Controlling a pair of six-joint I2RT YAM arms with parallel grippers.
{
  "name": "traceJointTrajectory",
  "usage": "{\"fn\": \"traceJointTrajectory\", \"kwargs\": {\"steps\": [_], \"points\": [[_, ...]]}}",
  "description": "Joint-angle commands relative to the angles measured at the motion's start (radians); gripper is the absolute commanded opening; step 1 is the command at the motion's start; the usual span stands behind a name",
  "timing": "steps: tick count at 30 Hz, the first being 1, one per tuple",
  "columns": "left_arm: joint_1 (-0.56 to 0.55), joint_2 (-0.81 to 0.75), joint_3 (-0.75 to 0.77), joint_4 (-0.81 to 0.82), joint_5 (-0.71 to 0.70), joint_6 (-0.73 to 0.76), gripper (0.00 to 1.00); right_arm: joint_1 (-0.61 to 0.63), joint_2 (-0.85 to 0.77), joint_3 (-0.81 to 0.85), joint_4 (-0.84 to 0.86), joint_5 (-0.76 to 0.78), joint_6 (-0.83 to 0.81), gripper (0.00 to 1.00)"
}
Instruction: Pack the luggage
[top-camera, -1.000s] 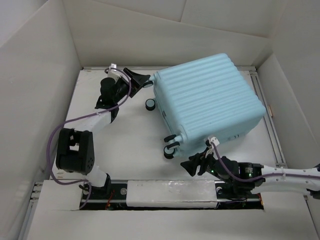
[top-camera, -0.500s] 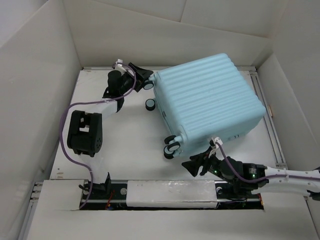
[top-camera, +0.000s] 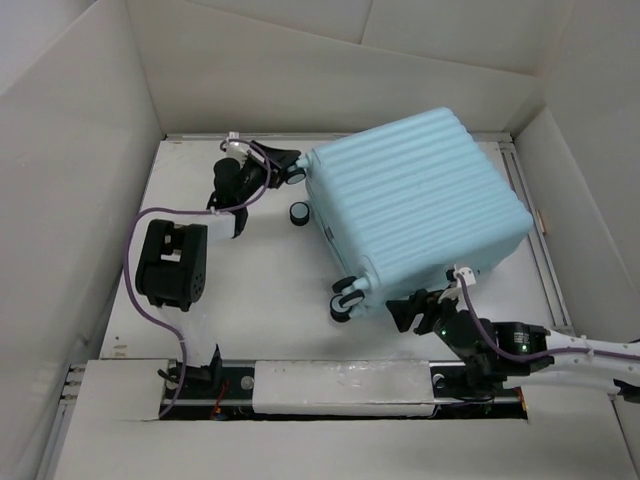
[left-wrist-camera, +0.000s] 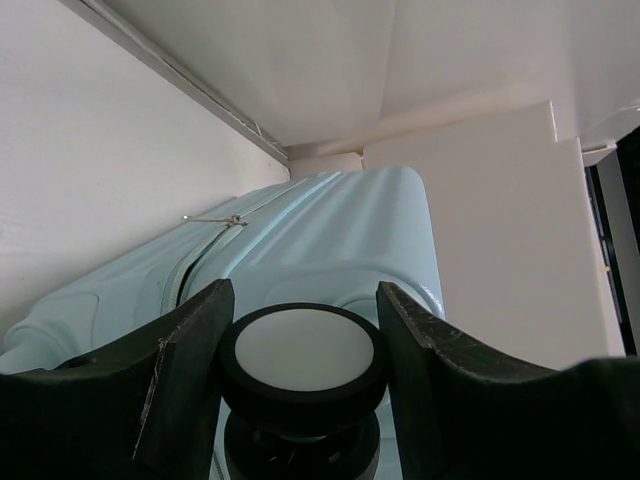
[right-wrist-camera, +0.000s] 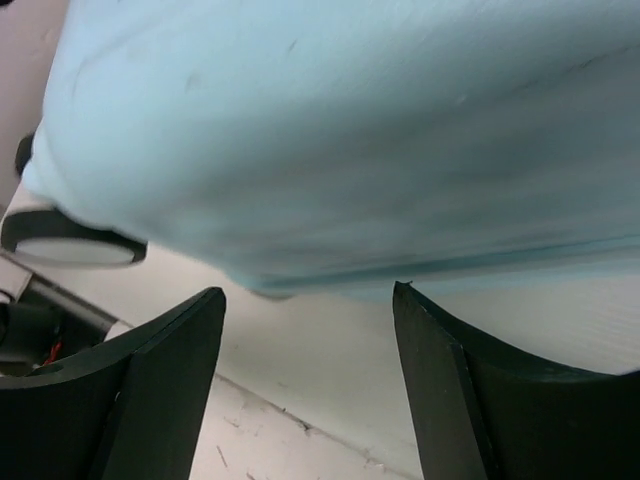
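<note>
On surface: luggage (top-camera: 420, 205) lies flat, ribbed shell up, lid shut; it takes up the far right part of the surface (top-camera: 260, 270).
Wheels: all on the luggage's left end; a pair of caster wheels (left-wrist-camera: 304, 350) at its far-left corner, a pair (top-camera: 345, 298) at its near-left corner.
Seam: zip pull (left-wrist-camera: 232, 221) shows on the luggage's side seam; can't tell if the zip runs all the way round.
Left gripper (top-camera: 288, 165): at the luggage's far-left corner, fingers (left-wrist-camera: 190, 370) pressed on both sides of the upper caster wheel, pinching it.
Right gripper (top-camera: 410, 308): just beside the luggage's near edge, fingers (right-wrist-camera: 165, 390) spread, nothing between them, shell right ahead.
Done, my read: contents in, lid down; no loose items around the luggage.
Left, my read: confirm the zip, then shift or stand the luggage using the wheel grip.
Risk: wheel swivels, so the luggage may pivot rather than slide.
</note>
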Motion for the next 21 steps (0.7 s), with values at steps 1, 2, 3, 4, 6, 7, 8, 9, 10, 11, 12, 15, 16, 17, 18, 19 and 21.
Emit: {"fn": "traceJointTrajectory", "kwargs": {"steps": [1,2,3,4,6,7,8,9,10,11,12,15,16,17,18,19,21], "points": [[0.015,-0.134,-0.100,0.098,0.069,0.010,0.00,-0.031,-0.008,0.055,-0.117,0.097,0.063,0.74],[0.033,-0.185,-0.162,0.098,0.069,0.010,0.00,-0.048,0.001,0.055,-0.117,0.097,0.063,0.73],[0.048,-0.212,-0.193,0.098,0.054,0.010,0.00,-0.094,0.019,0.066,-0.108,0.097,0.037,0.73],[0.059,-0.239,-0.220,0.098,0.053,0.021,0.00,-0.120,0.032,0.066,-0.082,0.053,0.003,0.71],[0.080,-0.331,-0.305,0.084,0.040,0.021,0.00,-0.233,0.095,0.066,0.060,-0.062,-0.146,0.71],[0.081,-0.367,-0.330,0.066,0.040,0.036,0.00,-0.284,0.125,0.066,0.115,-0.063,-0.196,0.71],[0.081,-0.400,-0.350,0.043,0.040,0.051,0.00,-0.336,0.162,0.066,0.174,-0.178,-0.245,0.71],[0.081,-0.475,-0.393,0.022,0.027,0.077,0.00,-0.387,0.238,0.075,0.282,-0.239,-0.291,0.71],[0.081,-0.515,-0.417,0.003,0.014,0.086,0.00,-0.471,0.277,0.084,0.330,-0.286,-0.369,0.70],[0.081,-0.558,-0.442,-0.029,0.014,0.096,0.00,-0.502,0.312,0.107,0.373,-0.370,-0.402,0.69],[0.081,-0.601,-0.489,-0.054,0.003,0.108,0.00,-0.528,0.375,0.121,0.451,-0.402,-0.434,0.67],[0.081,-0.788,-0.552,-0.167,-0.037,0.154,0.00,-0.602,0.455,0.211,0.504,-0.458,-0.518,0.63],[0.081,-0.880,-0.588,-0.199,-0.046,0.168,0.00,-0.619,0.495,0.237,0.504,-0.471,-0.546,0.62],[0.081,-0.923,-0.603,-0.230,-0.060,0.180,0.00,-0.660,0.513,0.263,0.504,-0.491,-0.558,0.62],[0.081,-0.963,-0.615,-0.279,-0.060,0.195,0.00,-0.677,0.529,0.299,0.504,-0.538,-0.568,0.60],[0.081,-1.000,-0.626,-0.307,-0.071,0.205,0.00,-0.689,0.538,0.308,0.504,-0.554,-0.568,0.60],[0.081,-1.097,-0.639,-0.386,-0.080,0.237,0.00,-0.689,0.518,0.308,0.481,-0.567,-0.551,0.60]]}}
